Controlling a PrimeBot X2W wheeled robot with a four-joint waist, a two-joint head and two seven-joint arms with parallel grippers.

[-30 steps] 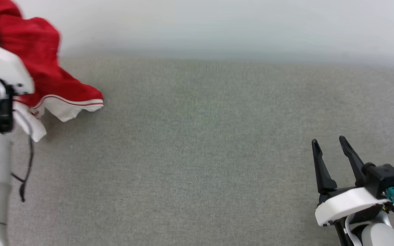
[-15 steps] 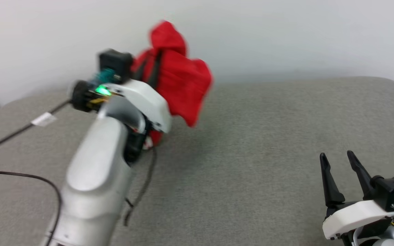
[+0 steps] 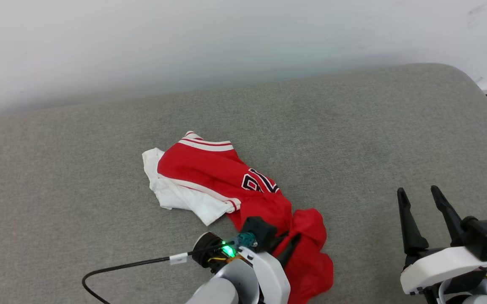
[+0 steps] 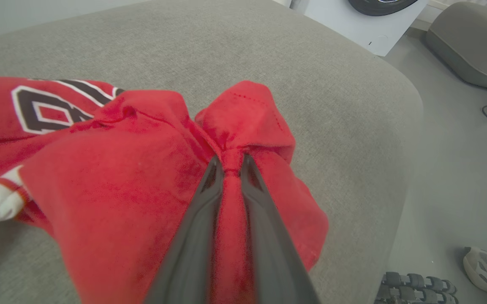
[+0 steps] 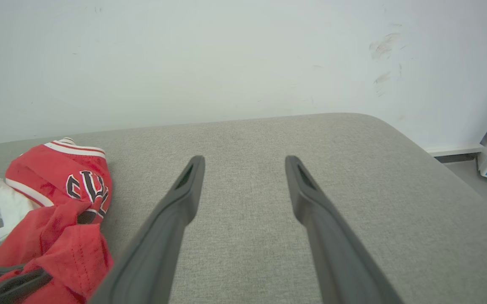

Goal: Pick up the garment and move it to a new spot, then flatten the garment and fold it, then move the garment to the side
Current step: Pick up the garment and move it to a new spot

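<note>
My left gripper [image 4: 230, 162] is clamped on the garment [image 3: 209, 169], which stretches toward ten o'clock; my right gripper [image 3: 418, 195], fingers apart, sits farther off.

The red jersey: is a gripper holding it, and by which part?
The left gripper pinches the red jersey by a bunched fold of plain red cloth. The right gripper is open and holds nothing.
</note>
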